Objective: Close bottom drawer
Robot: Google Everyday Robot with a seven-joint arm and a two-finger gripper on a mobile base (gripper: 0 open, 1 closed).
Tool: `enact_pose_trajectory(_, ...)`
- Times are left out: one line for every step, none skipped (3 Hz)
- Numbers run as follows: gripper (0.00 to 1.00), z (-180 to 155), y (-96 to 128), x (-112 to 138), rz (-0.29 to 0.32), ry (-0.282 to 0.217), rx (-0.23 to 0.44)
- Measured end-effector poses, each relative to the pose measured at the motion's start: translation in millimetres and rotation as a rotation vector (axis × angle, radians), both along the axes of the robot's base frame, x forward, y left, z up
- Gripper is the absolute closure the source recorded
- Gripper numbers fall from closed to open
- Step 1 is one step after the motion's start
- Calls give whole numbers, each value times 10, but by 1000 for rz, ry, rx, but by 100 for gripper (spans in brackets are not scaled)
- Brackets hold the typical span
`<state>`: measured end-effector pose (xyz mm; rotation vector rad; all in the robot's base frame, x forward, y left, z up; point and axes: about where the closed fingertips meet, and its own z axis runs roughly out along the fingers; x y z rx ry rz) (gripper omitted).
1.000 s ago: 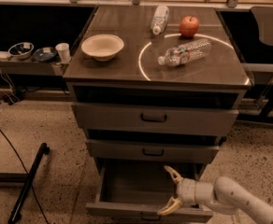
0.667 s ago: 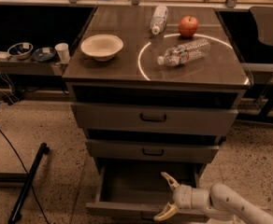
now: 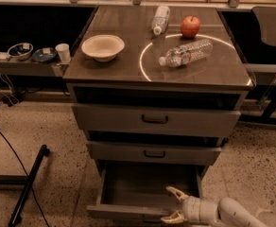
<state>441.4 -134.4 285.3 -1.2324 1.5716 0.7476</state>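
Observation:
The bottom drawer (image 3: 142, 212) is the lowest of three grey-beige drawers and stands pulled out, its inside showing and looking empty. Its low front panel runs along the lower edge of the view. My gripper (image 3: 171, 205) reaches in from the lower right on a white arm. Its two pale fingers are spread open, one finger (image 3: 175, 192) over the drawer's inside near the right, the other at the front panel. It holds nothing.
The top drawer (image 3: 155, 119) and middle drawer (image 3: 153, 153) sit above. On the cabinet top lie a bowl (image 3: 103, 46), two water bottles (image 3: 186, 52) and an apple (image 3: 190, 26). A dark pole (image 3: 28, 183) lies on the floor at left. A side shelf holds bowls and a cup (image 3: 62, 52).
My gripper has moved down at the open bottom drawer's front, fingers still spread. The drawer looks as far out as before.

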Motion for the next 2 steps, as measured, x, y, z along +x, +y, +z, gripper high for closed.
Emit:
enact_pose_trajectory(50,-358,-222,-77,4,-64,-53)
enact_pose_trajectory(81,-556,-434,-228,21,-102,-165)
